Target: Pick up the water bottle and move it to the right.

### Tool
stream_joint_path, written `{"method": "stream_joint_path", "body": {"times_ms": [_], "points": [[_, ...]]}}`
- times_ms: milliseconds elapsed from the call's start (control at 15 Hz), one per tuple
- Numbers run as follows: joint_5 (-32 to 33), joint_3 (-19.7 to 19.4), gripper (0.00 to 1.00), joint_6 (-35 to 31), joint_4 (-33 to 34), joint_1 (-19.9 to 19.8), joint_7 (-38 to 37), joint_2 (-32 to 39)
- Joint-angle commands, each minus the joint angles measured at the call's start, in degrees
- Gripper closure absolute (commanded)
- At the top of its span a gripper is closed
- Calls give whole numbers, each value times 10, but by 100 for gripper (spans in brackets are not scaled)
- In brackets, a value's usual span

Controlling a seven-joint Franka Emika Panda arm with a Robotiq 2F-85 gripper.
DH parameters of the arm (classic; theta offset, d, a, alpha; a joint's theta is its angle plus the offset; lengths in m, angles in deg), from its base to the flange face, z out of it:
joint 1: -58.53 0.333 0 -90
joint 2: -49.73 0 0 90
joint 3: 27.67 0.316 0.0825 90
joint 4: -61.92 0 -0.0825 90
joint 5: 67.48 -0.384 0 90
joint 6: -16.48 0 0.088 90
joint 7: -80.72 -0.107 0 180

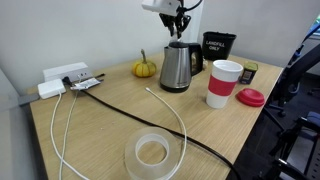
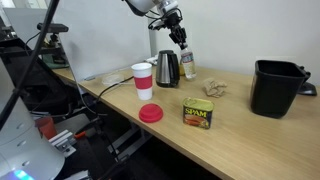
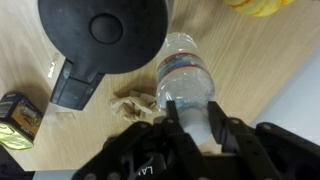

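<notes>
Bracketing the water bottle (image 3: 183, 70) near its top, your gripper (image 3: 195, 117) is meeting light, crushable plastic; clamped or not, unclear.

Small clear ribbed water bottle (image 2: 187, 66), pale label band, standing upright on the desk (image 2: 240, 115), just right of the steel kettle (image 2: 166, 68).

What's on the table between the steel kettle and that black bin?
In an exterior view, the water bottle stands beside the kettle, then crumpled paper; bare tabletop up to the bin.
</notes>
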Motion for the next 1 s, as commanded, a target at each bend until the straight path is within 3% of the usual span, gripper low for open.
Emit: {"method": "stream_joint_path", "body": {"times_ms": [0, 333, 400, 733, 867, 933], "points": [[-29, -2, 90, 0, 0, -1, 11, 1], [-52, -3, 87, 1, 0, -1, 15, 7], [-57, -3, 46, 1, 1, -2, 17, 8], [-43, -9, 11, -1, 2, 5, 22, 0], [-26, -11, 0, -6, -1, 10, 24, -10], [-20, -10, 0, -8, -4, 12, 27, -18]]}}
